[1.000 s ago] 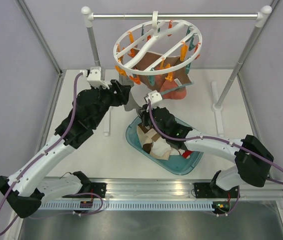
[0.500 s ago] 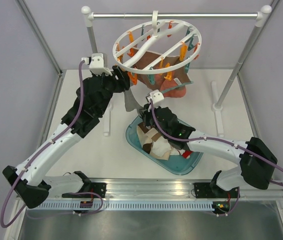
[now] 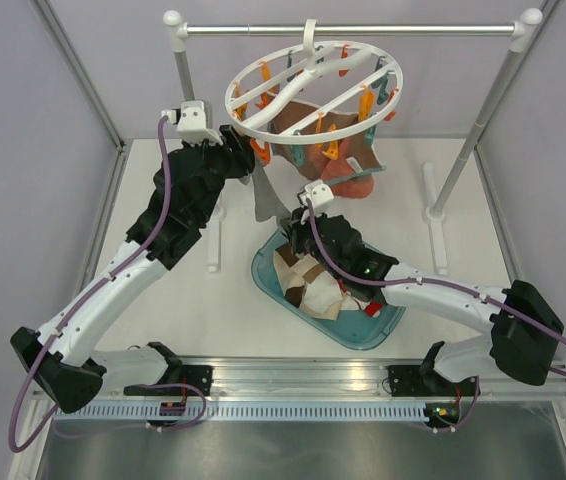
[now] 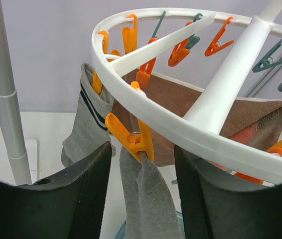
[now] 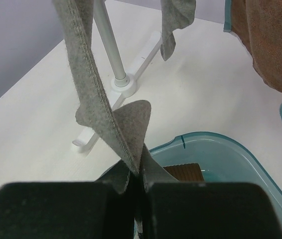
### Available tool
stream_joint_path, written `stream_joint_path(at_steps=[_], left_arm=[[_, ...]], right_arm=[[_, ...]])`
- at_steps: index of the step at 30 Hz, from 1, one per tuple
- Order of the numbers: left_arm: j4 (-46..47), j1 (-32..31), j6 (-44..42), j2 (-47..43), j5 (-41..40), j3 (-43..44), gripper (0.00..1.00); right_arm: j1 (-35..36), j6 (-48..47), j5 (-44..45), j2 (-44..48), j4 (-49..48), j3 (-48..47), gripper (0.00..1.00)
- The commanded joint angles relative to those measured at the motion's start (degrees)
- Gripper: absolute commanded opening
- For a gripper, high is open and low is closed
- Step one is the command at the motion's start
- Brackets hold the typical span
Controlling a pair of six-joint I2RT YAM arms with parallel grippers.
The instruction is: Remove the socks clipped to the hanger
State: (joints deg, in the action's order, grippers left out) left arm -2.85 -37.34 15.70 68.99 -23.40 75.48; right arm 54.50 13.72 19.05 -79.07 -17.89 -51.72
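While one grey sock (image 4: 148, 199) hangs from an orange clip (image 4: 131, 142) on the near-left rim of the hanger (image 4: 151, 112), both arms work on it. The sock's top edge is pinched in that clip, and its body drops straight down toward the teal basin (image 3: 260, 278).

Lower end: the right gripper (image 5: 136, 181) is closed tight on the sock's tip just above the basin's rim, w/ the fabric drawn up in a taut, twisted strip.

Upper end: the left gripper (image 4: 143, 154) straddles the clip from the side, jaws partly apart, one finger on each side of clip and sock. No squeeze on the clip shows yet.

Nearby: a second grey sock w/ dark stripes (image 4: 83, 124) is clipped further left on the ring. A large brown cloth (image 4: 181, 99) hangs behind. A pile of beige, white and red socks (image 3: 313, 285) lies in the basin. The hanger hooks over the rail stand (image 3: 353, 32), which stands on the table (image 3: 223, 320).

Step in hand (judged): unclipping the grey sock, approx. mid-task.

Next move (judged): the left jaws should narrow on the clip's tails to spring it open, or the right gripper should pull down. The ring tilts and may swing, so a steady pull is needed.
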Motion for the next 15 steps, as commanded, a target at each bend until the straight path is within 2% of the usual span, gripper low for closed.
stream_joint_path(at_steps=[1,5,9,14,15], left_arm=[[4.78,0.25,-2.17,0.35,1.25,2.65,0.55],[5.23,0.25,-2.08,0.7,1.78,2.48,0.42],[5.49,0.25,-1.82,0.62,2.39,2.3,0.23],[5.49,0.25,-2.17,0.36,2.83,2.3,0.11],[5.49,0.25,-2.26,0.35,2.92,2.3,0.06]], right_arm=[[-0.1,-0.09,-0.5,2.86,-0.13,0.75,0.01],[-0.1,0.08,-0.59,3.57,0.4,0.84,0.01],[-0.18,0.17,-0.51,4.18,1.01,1.01,0.01],[-0.1,0.17,0.28,5.67,1.63,2.15,0.01],[-0.1,0.17,0.46,6.03,1.63,2.5,0.01]])
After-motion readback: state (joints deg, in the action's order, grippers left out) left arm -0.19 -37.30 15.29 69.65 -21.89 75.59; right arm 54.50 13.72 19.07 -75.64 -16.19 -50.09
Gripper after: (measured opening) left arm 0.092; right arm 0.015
